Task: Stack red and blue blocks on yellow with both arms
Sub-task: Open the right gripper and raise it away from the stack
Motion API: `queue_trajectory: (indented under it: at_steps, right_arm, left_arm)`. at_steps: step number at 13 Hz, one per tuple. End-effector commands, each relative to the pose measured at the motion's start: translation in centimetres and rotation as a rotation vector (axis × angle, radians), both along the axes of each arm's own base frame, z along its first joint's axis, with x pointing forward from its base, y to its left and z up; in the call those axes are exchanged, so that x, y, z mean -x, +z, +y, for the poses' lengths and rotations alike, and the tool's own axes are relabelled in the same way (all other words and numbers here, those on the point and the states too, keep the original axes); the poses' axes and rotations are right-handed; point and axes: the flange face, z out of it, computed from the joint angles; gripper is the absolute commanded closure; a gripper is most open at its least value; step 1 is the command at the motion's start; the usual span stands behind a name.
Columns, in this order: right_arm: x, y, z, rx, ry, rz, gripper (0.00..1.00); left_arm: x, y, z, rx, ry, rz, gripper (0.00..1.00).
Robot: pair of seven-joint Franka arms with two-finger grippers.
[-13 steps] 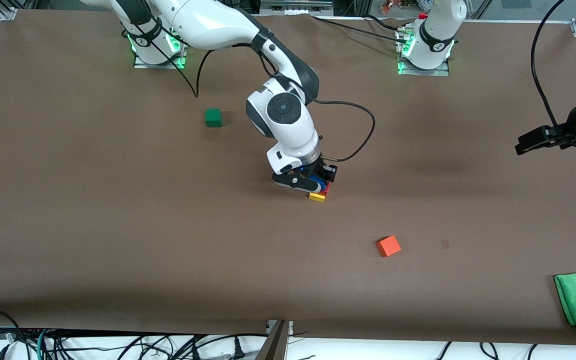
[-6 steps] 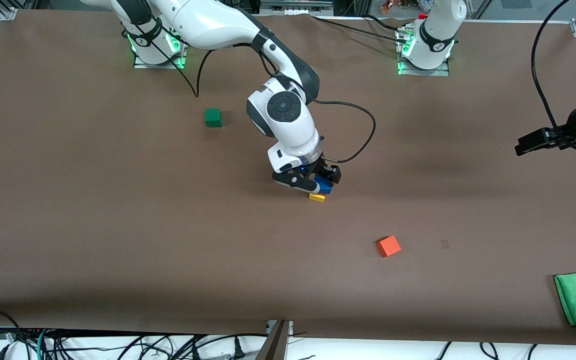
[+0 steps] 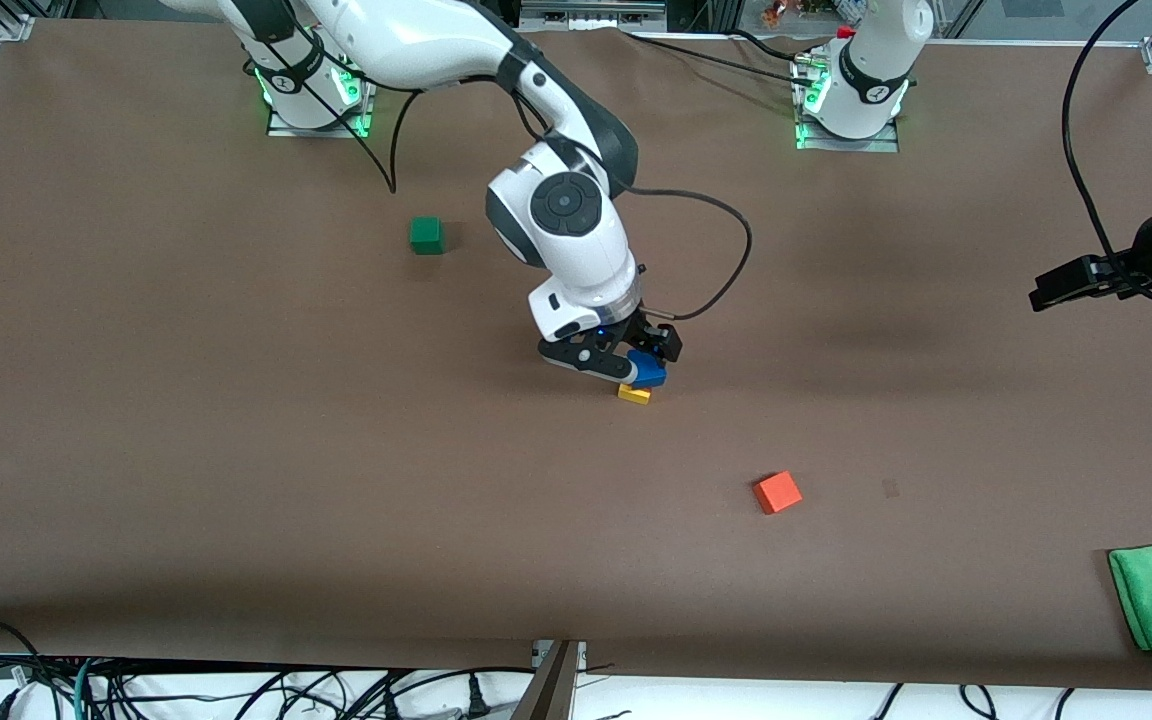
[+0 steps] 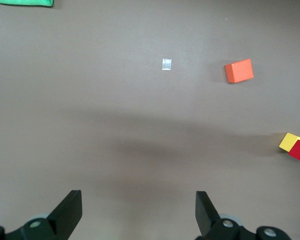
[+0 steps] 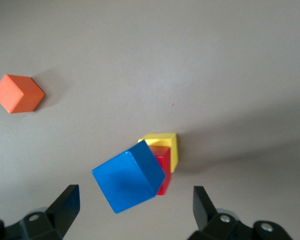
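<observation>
**Right wrist view: blue cube seen atop stack, right hand spread above it**

The small matte bright-blue cube (image 5: pixel 128 176) is seen tilted over the deep-red cube (image 5: pixel 162 169), which sits on the small plain yellow cube (image 5: pixel 166 145). The right hand (image 5: pixel 135 210) is held over the stack with its fingers (image 5: pixel 65 202) spread wide, clear of the blue cube.

In the front view the stack (image 3: pixel 639 380) stands mid-table (image 3: pixel 236 450). The left hand (image 4: pixel 139 212) waits, fingers wide apart and holding nothing, over the left arm's end of the table.
</observation>
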Motion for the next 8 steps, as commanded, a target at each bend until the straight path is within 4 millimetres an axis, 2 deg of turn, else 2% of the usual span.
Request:
queue_trajectory:
  at_steps: [1, 2, 3, 7, 8]
  right_arm:
    - [-1.2, 7.3, -5.6, 0.096, 0.033, 0.006, 0.00]
    - [-1.2, 9.2, -8.2, 0.115, 0.043, 0.017, 0.00]
    - [-1.2, 11.1, -11.7, 0.124, 0.085, 0.026, 0.00]
    - [0.2, 15.5, -26.3, 0.148, 0.240, 0.069, 0.00]
    - [0.6, 17.0, -29.3, 0.146, 0.274, 0.091, 0.00]
  left_arm:
    - [0.3, 0.3, -0.2, 0.021, -0.021, 0.002, 0.00]
    - [0.3, 0.3, -0.4, 0.016, -0.026, 0.002, 0.00]
    - [0.3, 0.3, -0.6, 0.013, -0.027, 0.002, 0.00]
    - [0.3, 0.3, -0.6, 0.007, -0.029, 0.002, 0.00]
    - [0.3, 0.3, -0.6, 0.007, -0.026, 0.002, 0.00]
